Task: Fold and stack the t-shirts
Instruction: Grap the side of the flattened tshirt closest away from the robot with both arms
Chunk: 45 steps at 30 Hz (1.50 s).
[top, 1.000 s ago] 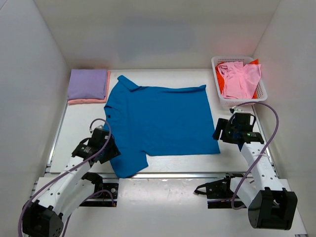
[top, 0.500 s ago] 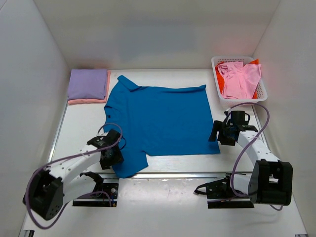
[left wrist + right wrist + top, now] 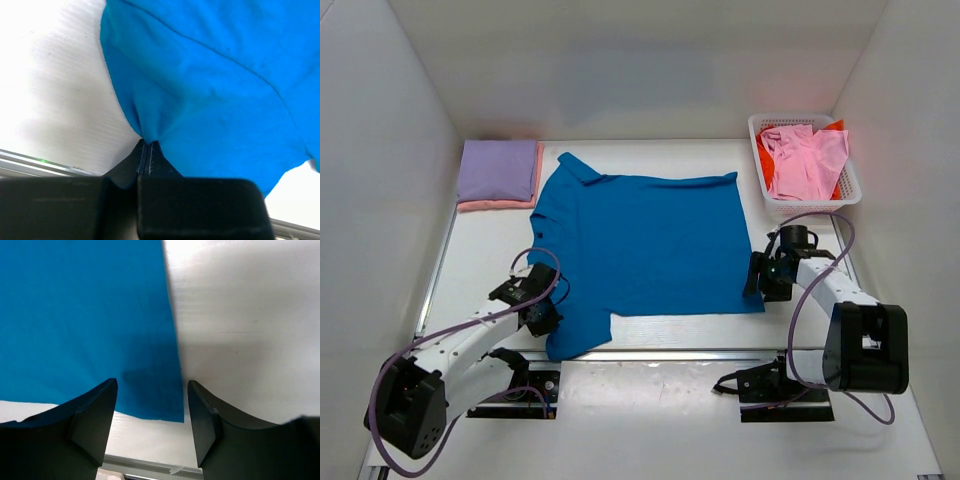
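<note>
A bright blue collared t-shirt (image 3: 645, 245) lies spread flat on the white table, collar at the far left. My left gripper (image 3: 548, 318) is shut on the edge of its near left sleeve (image 3: 150, 125), pinching a small peak of cloth. At the shirt's near right corner (image 3: 167, 405) my right gripper (image 3: 757, 284) stands open, its fingers (image 3: 95, 410) straddling that corner just above the table. A lavender shirt (image 3: 498, 170) sits folded on a salmon one (image 3: 498, 205) at the far left. Pink (image 3: 805, 160) and orange-red (image 3: 765, 170) shirts fill the basket.
The white mesh basket (image 3: 765, 205) stands at the far right. White walls close the table in on three sides. A metal rail (image 3: 700, 352) runs along the table's near edge, with both arm bases in front of it.
My left gripper slid onto the near left sleeve and shut on it. The right gripper moved down to the shirt's near right corner.
</note>
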Tool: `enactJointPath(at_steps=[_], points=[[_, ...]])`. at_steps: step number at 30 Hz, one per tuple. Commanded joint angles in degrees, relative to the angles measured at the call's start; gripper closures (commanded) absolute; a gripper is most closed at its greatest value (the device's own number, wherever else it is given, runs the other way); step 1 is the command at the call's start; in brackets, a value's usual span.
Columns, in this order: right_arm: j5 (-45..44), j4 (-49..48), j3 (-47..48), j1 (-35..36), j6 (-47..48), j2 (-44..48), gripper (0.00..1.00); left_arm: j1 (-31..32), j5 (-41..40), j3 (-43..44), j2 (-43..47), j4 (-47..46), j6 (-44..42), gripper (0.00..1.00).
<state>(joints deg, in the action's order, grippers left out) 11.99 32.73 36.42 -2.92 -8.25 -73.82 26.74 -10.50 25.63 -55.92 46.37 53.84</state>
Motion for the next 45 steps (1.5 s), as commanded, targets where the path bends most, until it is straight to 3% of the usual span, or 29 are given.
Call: enactJointPath(at_steps=[1,14,15,16,17,18,27,31,38,45], points=[[-3.0,1.1,1.1,1.9,-1.2,-1.1,0.45,0.6,0.6,1.3,-0.6,-0.4,-1.5,1.0],[-8.8,7.4,3.2,4.3,-6.4,-2.5,0.49,0.2,4.8,2.3,0.0,-3.8,-4.0,1.0],[-8.3,7.9,3.3,4.5,-6.4,-3.2,0.55,0.2,4.8,2.5,0.2,-3.8,-4.0,1.0],[-7.9,7.5,3.1,4.9,-6.7,-3.6,0.8,-0.3,5.0,2.8,0.4,-3.9,-4.7,1.0],[-7.1,8.0,3.6,5.0,-7.0,-4.0,0.94,-0.1,5.1,3.5,0.9,-3.5,-4.9,1.0],[-6.8,8.0,3.9,5.3,-7.0,-4.1,1.0,-0.4,5.4,4.1,1.8,-3.6,-5.1,1.0],[-6.4,16.0,9.4,9.8,-8.6,0.6,1.0,-3.4,7.3,8.9,9.8,3.5,-5.1,1.0],[-2.8,17.1,10.5,6.6,-7.2,1.1,1.0,-7.2,8.4,9.6,11.4,3.5,-6.6,1.0],[1.2,18.4,14.5,3.0,-2.7,-3.1,1.0,-14.4,8.2,17.3,4.5,-0.5,-11.6,1.0],[4.1,16.3,23.7,-0.6,-0.9,-12.8,1.0,-16.8,6.9,22.6,-4.3,-5.5,-13.4,1.0]])
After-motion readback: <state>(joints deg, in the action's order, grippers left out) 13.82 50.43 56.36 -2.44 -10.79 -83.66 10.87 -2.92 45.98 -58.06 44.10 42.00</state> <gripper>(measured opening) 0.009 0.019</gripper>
